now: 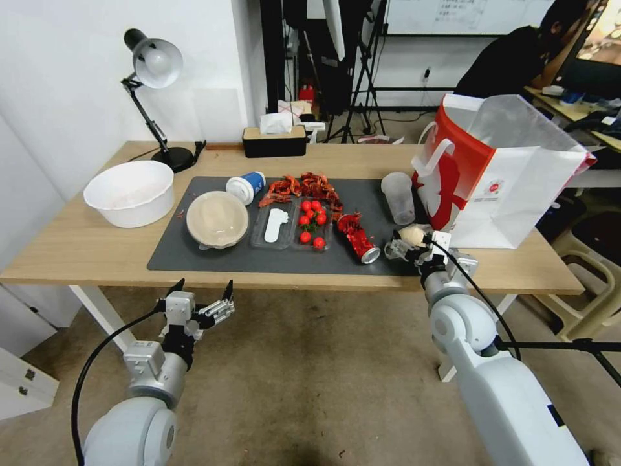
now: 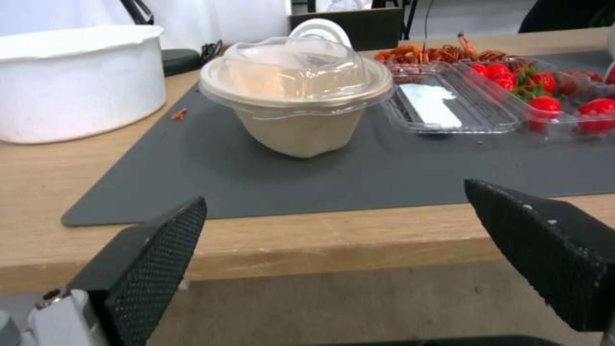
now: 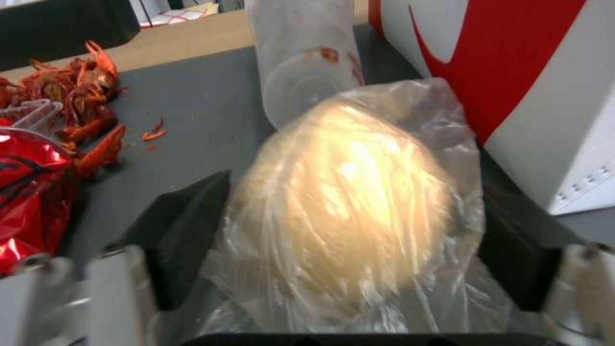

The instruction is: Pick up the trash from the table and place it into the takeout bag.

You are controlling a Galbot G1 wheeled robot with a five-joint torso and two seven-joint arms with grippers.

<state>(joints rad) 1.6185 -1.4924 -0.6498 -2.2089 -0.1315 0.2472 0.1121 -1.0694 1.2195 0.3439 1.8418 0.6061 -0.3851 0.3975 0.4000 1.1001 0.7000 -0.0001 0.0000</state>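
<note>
Right wrist view puts the clear bag with the pale round lump [image 3: 346, 202] mid-frame, sitting between the two dark fingers [image 3: 182, 230] of the right gripper [image 3: 346, 269], which are not yet pressing its sides; the grasp is just starting to close on it. In the head view the same bag [image 1: 411, 234] lies right of centre, at the near edge of the dark mat [image 1: 213, 259] on the table [image 1: 77, 246], with the right gripper [image 1: 414, 249] around it. The takeout bag [image 1: 517, 188] stands just beside, toward the upper right, mouth open upward, so the carry likely goes up and rightward. Nearby: clear plastic cup [image 1: 398, 196], crushed red can [image 1: 358, 238]. Lower left, the left gripper [image 1: 202, 299] hangs spread wide below the table edge, facing the lidded beige bowl [image 2: 296, 96].
</note>
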